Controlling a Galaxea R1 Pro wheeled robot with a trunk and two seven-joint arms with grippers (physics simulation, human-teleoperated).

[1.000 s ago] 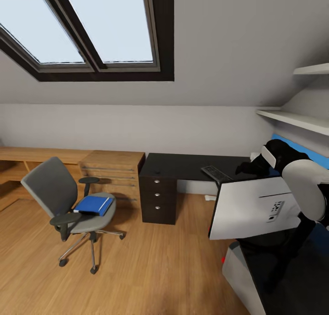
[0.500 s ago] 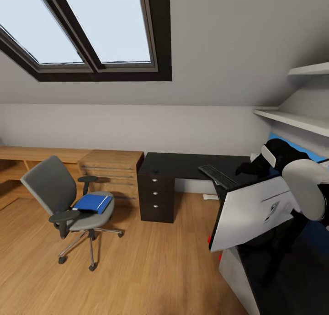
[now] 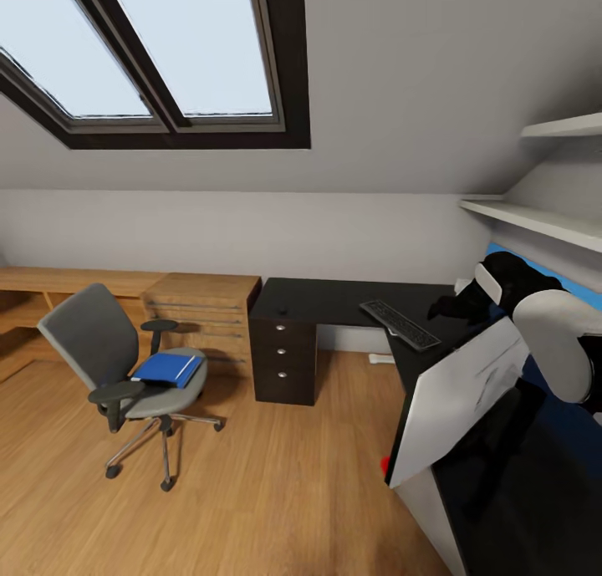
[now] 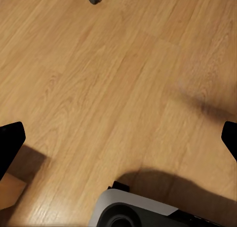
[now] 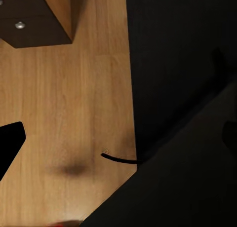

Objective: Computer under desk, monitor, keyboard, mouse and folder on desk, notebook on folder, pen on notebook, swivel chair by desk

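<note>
Fingertips (image 4: 11, 143) of the left gripper (image 4: 118, 143) stand wide apart over bare floor (image 4: 98, 79), empty; the right gripper's (image 5: 121, 138) spread looks similar, contents unclear. Desk (image 3: 334, 300) carries tilted monitor (image 3: 456, 400) and keyboard (image 3: 400, 323). Swivel chair (image 3: 92, 342) holds the folder (image 3: 167, 368).

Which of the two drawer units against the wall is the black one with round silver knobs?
The desk's drawer unit, under the glossy black top, right of the light wooden chest of drawers, which has long bar handles instead.
</note>
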